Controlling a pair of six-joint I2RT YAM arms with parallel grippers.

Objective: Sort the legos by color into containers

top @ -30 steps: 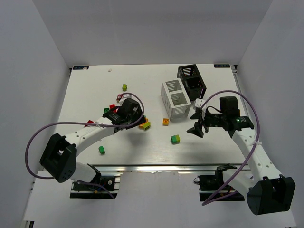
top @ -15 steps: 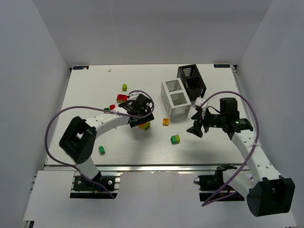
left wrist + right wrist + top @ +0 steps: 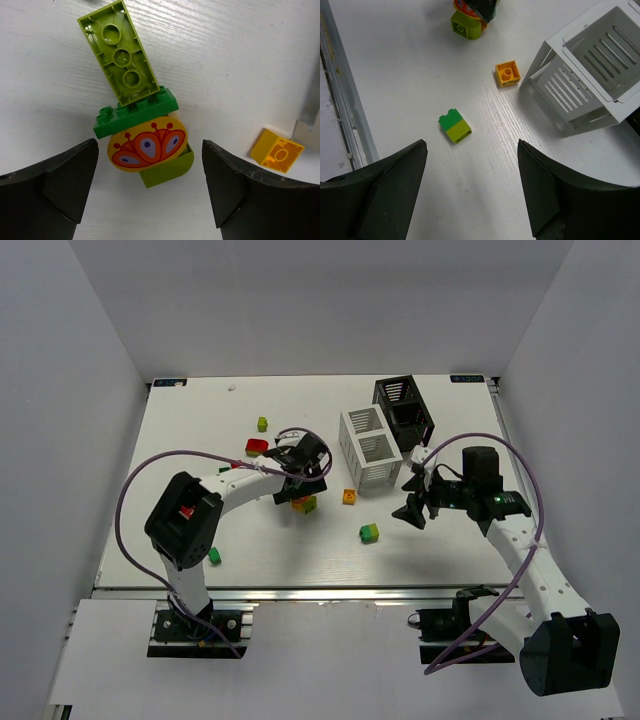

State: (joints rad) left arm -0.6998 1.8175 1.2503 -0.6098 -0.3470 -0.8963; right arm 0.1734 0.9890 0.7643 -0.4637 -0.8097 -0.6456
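Note:
A clump of legos lies on the white table: a lime brick upside down, a green brick and a yellow piece with an orange print on a lime base. My left gripper is open just short of the clump, touching nothing. An orange brick lies near the white container; the black container stands behind it. Right of a green-and-lime brick, my right gripper hovers open and empty. From the right wrist that brick shows ahead of the fingers.
A red brick and a small lime brick lie at the back left. A green brick sits near the front edge. White walls close in the table on three sides. The left arm's purple cable loops above its elbow.
The left gripper has opened wider and shifted right and toward the back beside the clump; the left arm's elbow has swung right. The right arm has not moved.

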